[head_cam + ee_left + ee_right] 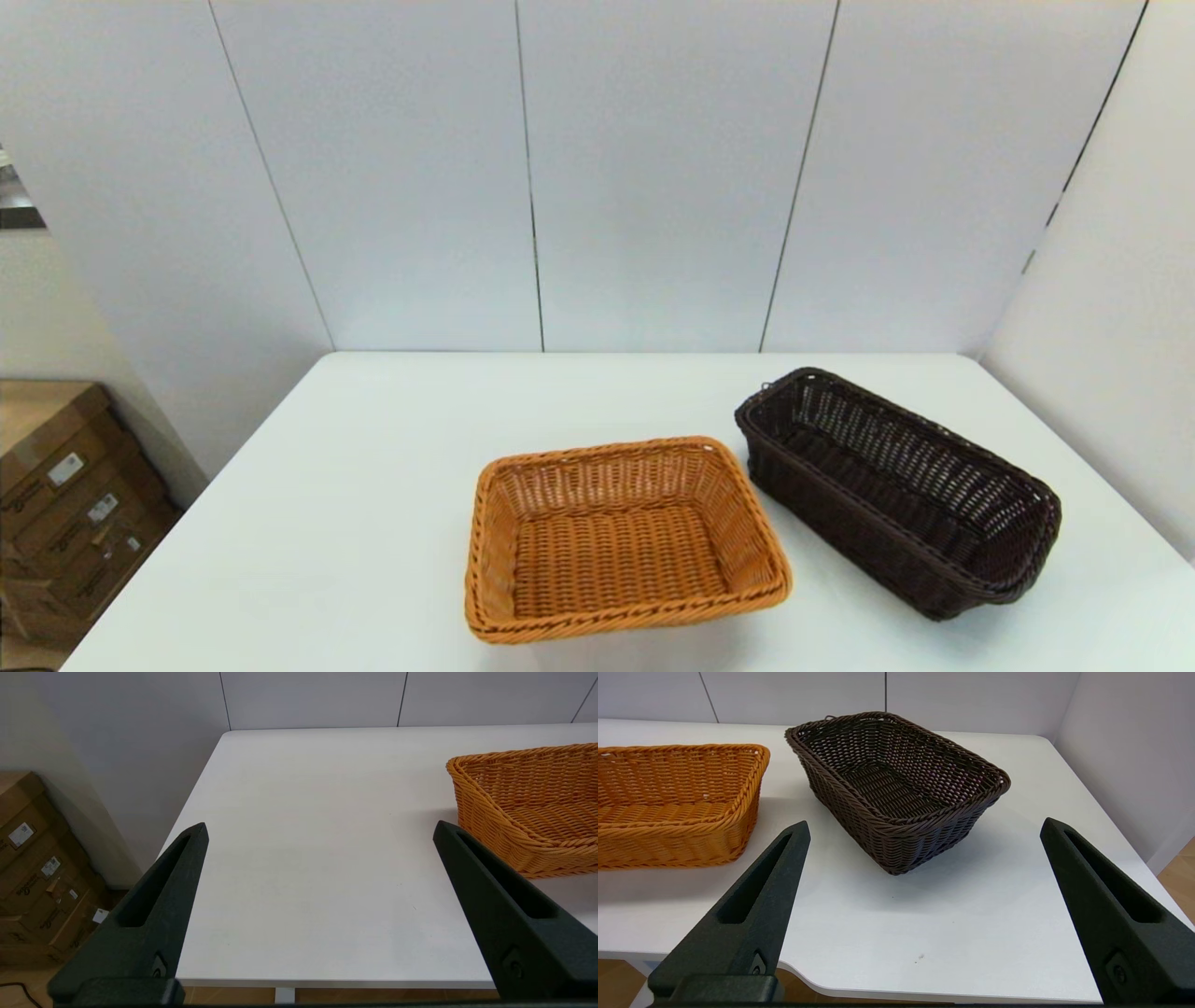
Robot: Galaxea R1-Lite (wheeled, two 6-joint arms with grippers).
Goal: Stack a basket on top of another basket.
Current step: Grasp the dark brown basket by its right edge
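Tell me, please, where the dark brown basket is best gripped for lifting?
Probably on the braided rim of the dark brown basket at its near short end, one finger inside the wall, coming from above with the open right gripper; its tall, open-weave walls stand upright there.

Looking past the right gripper point(924, 828), fingers point(756, 896) spread wide, hovering at the near edge of the white surface point(980, 914). Dark brown basket point(896, 788) dead ahead, orange basket point(677, 802) just beside it, not touching.
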